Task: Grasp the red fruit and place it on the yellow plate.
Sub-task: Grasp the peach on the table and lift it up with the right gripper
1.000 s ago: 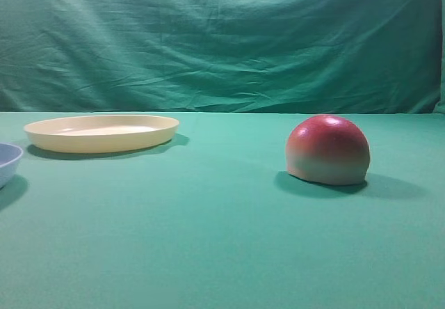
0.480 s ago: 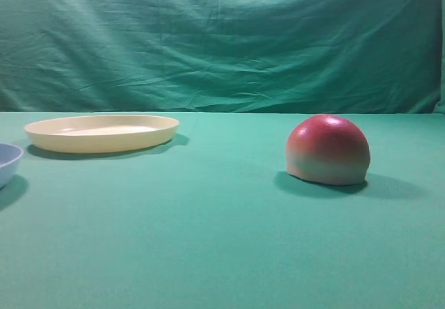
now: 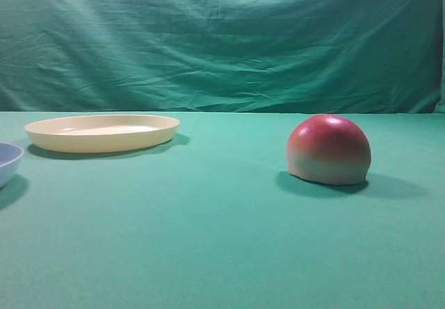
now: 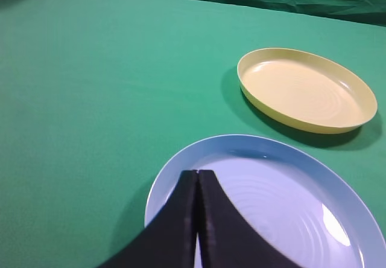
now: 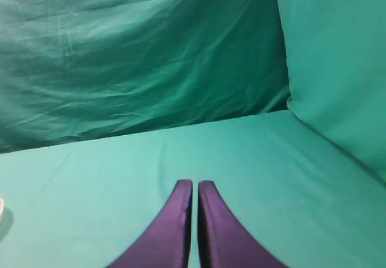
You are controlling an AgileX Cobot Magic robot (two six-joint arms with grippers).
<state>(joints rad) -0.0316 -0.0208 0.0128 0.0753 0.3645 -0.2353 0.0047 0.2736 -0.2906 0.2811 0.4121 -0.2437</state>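
Observation:
The red fruit, a glossy dome that is red on top and pale at its flat base, rests on the green cloth at the right of the exterior high view. Far to its left lies the empty yellow plate, which also shows in the left wrist view as a cream oval. My left gripper is shut with nothing in it and hangs over a light blue dish. My right gripper is shut too, holding nothing, over bare cloth. Neither gripper shows in the exterior high view, and the fruit is out of both wrist views.
The light blue dish sits close in front of the yellow plate; its edge pokes in at the left border of the exterior high view. A green backdrop hangs behind the table, and a cloth wall rises on the right.

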